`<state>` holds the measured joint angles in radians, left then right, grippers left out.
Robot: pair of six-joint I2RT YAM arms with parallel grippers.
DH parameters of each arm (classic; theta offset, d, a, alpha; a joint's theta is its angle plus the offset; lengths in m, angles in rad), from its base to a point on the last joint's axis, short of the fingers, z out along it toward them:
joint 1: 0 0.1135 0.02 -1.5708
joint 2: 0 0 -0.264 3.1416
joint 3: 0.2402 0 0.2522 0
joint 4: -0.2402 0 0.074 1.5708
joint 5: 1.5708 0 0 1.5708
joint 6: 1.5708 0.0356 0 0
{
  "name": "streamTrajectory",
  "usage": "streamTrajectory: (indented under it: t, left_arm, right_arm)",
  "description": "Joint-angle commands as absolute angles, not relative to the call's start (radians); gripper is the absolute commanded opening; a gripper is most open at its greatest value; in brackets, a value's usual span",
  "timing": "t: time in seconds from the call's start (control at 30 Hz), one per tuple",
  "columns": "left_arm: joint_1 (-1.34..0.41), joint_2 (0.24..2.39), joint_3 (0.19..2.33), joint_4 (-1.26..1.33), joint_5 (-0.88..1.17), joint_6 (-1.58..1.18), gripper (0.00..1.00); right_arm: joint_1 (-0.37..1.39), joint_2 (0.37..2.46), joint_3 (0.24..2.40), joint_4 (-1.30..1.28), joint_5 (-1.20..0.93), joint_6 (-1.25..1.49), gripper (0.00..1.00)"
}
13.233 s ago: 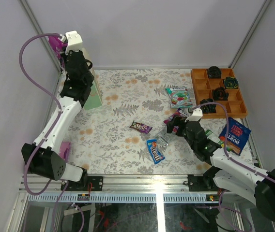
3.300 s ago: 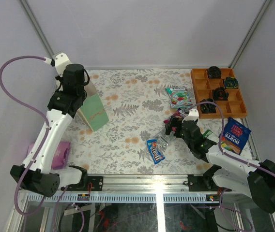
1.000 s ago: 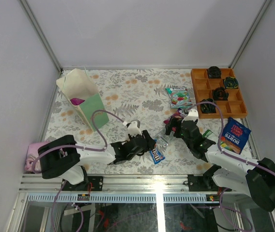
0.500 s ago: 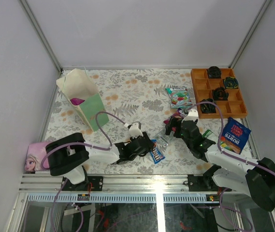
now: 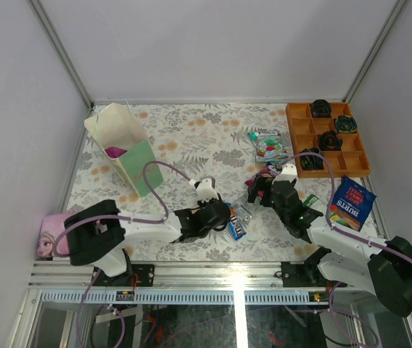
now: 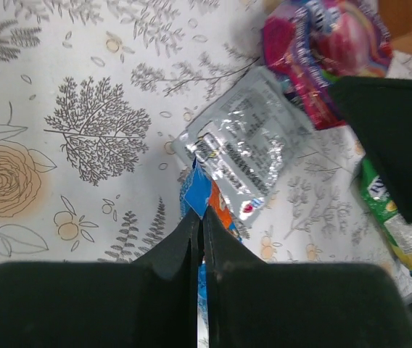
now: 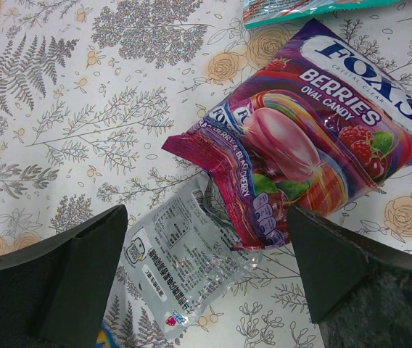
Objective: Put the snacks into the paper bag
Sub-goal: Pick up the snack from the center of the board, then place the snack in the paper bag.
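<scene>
A floral-print tablecloth (image 5: 184, 138) covers the table, closed in by pale walls. The left gripper (image 5: 228, 217) lies low near the middle, its two fingers (image 6: 180, 250) pressed together on a corner of the one blue candy packet (image 6: 195, 192) — the packet's blue and orange edge shows right at the tips. Just beyond it lies one silver wrapper (image 6: 246, 148), flat on the cloth and overlapped at its far end by one magenta Fox's Berries bag (image 7: 315, 152). The right gripper (image 7: 206, 214) hangs over that magenta bag with its jaws wide apart, holding nothing. Beside the right arm lie one small green packet (image 5: 311, 201) and one blue BURTS crisp bag (image 5: 352, 203). One clear green-red sweets bag (image 5: 268, 143) lies farther back, near the orange tray (image 5: 352, 158), which holds four dark round objects (image 5: 329, 140). The single paper bag (image 5: 122, 145) stands open at the far left, well apart from both grippers — something magenta shows inside. One pink cartoon-girl item (image 5: 50, 235) lies at the near-left edge.
</scene>
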<state>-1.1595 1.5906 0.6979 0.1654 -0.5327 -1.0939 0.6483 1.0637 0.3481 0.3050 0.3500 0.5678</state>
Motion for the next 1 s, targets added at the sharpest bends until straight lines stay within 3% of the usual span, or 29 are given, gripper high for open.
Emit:
streamTrajectory:
  t: [0.0, 0.33, 0.57, 0.8, 0.97]
  left_arm:
    - [-1.202, 1.465, 0.784, -0.044, -0.709, -1.050, 0.00]
    - [-1.247, 1.152, 0.948, -0.640, -1.012, -1.138, 0.00]
    - [-1.242, 0.960, 1.071, -0.920, -1.236, -1.175, 0.00]
    - [-1.178, 0.843, 1.156, -0.878, -1.378, -0.983, 0.00]
    - [-1.046, 0.764, 1.124, -0.534, -1.322, -0.605, 0.00]
  right_arm:
    - [0.657, 1.062, 0.375, 0.338, 0.382, 0.569, 0.99]
    - [0.657, 1.063, 0.375, 0.340, 0.382, 0.568, 0.99]
    - [0.657, 1.071, 0.378, 0.342, 0.374, 0.572, 0.99]
    - [0.657, 1.076, 0.378, 0.346, 0.372, 0.571, 0.99]
    - [0.657, 1.077, 0.377, 0.346, 0.371, 0.569, 0.99]
